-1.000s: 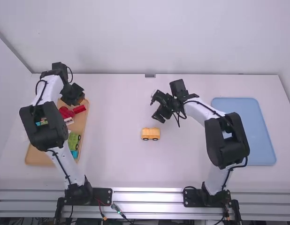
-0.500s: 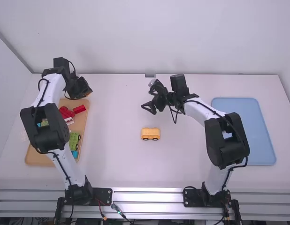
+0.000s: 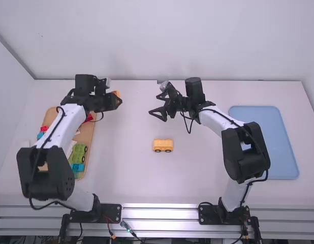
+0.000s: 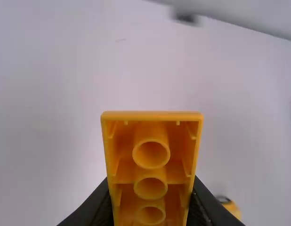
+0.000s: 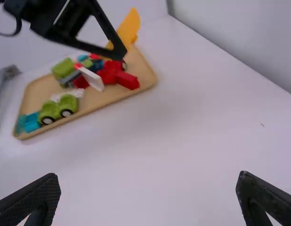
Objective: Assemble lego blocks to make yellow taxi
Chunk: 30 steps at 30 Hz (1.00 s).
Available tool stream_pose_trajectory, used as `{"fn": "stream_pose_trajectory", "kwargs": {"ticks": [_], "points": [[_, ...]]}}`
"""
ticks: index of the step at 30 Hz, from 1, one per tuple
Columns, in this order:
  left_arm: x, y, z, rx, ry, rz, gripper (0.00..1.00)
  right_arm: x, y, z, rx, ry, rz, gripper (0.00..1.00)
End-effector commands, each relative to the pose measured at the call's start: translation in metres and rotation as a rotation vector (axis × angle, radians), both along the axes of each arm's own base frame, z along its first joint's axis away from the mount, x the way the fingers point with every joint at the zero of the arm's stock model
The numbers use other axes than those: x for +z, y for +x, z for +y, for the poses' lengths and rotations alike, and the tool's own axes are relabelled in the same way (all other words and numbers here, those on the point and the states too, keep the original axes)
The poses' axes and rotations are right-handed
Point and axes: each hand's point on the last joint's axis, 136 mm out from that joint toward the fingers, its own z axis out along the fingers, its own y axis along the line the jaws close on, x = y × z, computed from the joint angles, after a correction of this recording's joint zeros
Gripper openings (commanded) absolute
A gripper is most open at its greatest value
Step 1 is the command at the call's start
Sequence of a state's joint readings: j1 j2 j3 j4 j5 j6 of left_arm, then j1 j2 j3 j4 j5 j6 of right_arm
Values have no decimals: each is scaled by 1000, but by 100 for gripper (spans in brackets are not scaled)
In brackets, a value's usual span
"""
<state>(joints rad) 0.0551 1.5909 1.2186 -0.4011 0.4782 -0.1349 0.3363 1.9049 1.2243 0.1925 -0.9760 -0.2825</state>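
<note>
Left black gripper (image 3: pixel 119 99) clamps a hollow yellow-orange plastic block (image 4: pixel 151 175) by its sides, presumably keeping its underside free for the yellow wheeled plastic base (image 3: pixel 163 145) (mid-table); right black gripper (image 5: pixel 147 181) waits, fingers apart.

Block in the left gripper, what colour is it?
The block is orange-yellow, clearest in the left wrist view.

Left gripper (image 3: pixel 118 101) gripping yellow-orange block (image 5: pixel 129 29), near tan tray (image 5: pixel 37 92): red brick (image 5: pixel 127 80), green wheeled block (image 5: pixel 50 111). Right gripper (image 3: pixel 154 105) spread.

A pale wall (image 3: pixel 147 40) rises behind the white table (image 3: pixel 121 168).
</note>
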Motion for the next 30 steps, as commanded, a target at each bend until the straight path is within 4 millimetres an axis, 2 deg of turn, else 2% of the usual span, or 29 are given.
{"fn": "stream_pose_trajectory", "kwargs": {"ticks": [1,2,6,9,11,15,21,30], "points": [[15,-36,-54,-351,-59,-161,3,34,-25,10,164,127,13,99],[20,-47,-69,-445,-99,-224,6,39,-30,11,200,160,35,99],[23,-66,-91,-582,-216,-315,9,52,-40,14,284,230,65,98],[21,-76,-98,-636,-275,-350,9,63,-47,13,342,265,72,100],[20,-84,-104,-686,-321,-392,8,69,-53,12,379,282,93,98],[27,-97,-110,-783,-367,-494,8,71,-52,12,362,280,164,92],[38,-102,-113,-833,-397,-570,8,70,-56,17,363,275,224,87],[44,-101,-114,-849,-403,-598,8,73,-68,31,419,279,153,79]]}}
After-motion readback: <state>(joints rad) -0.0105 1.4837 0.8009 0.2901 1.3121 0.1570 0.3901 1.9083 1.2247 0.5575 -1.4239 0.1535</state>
